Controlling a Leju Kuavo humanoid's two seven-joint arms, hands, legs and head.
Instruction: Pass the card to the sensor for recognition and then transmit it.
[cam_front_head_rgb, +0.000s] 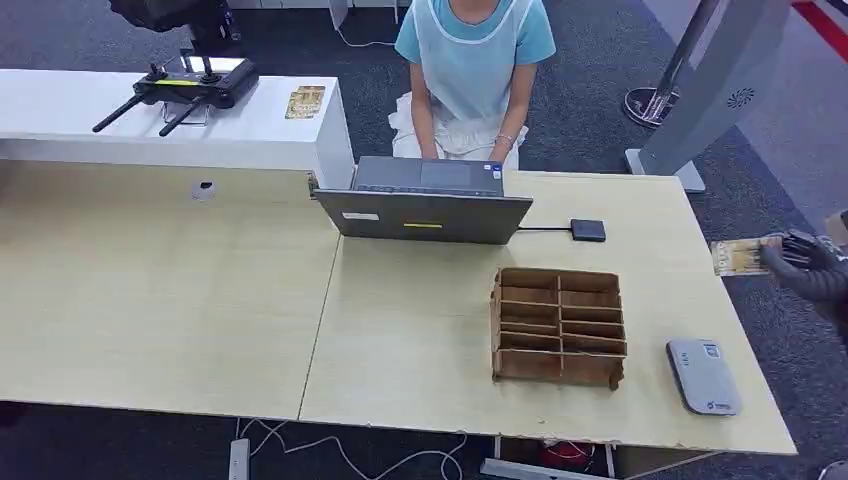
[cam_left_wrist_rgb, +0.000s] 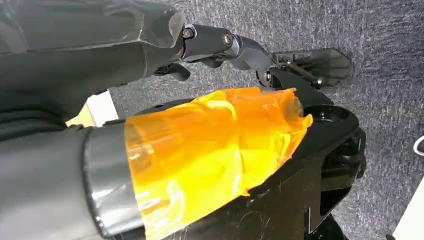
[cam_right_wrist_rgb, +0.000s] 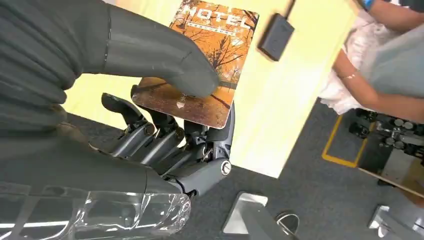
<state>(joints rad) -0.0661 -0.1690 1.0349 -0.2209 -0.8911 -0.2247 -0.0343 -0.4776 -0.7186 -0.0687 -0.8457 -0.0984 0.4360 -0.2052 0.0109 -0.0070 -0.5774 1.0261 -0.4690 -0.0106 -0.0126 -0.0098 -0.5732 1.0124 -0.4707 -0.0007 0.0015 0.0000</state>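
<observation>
Off the table's (cam_front_head_rgb: 420, 330) right edge, right hand (cam_front_head_rgb: 805, 262) pinches the card (cam_front_head_rgb: 738, 256): thumb (cam_right_wrist_rgb: 165, 60) on the printed face, fingers (cam_right_wrist_rgb: 150, 135) curled under. Card lies flat, long axis pointing out from the palm toward the table. Sensor (cam_front_head_rgb: 703, 376) sits below the hand, near the table corner. Left hand (cam_left_wrist_rgb: 220, 45): open and empty.

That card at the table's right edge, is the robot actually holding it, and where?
Yes. The right hand holds the hotel card by one short end, thumb on its printed face, fingers beneath.
</observation>
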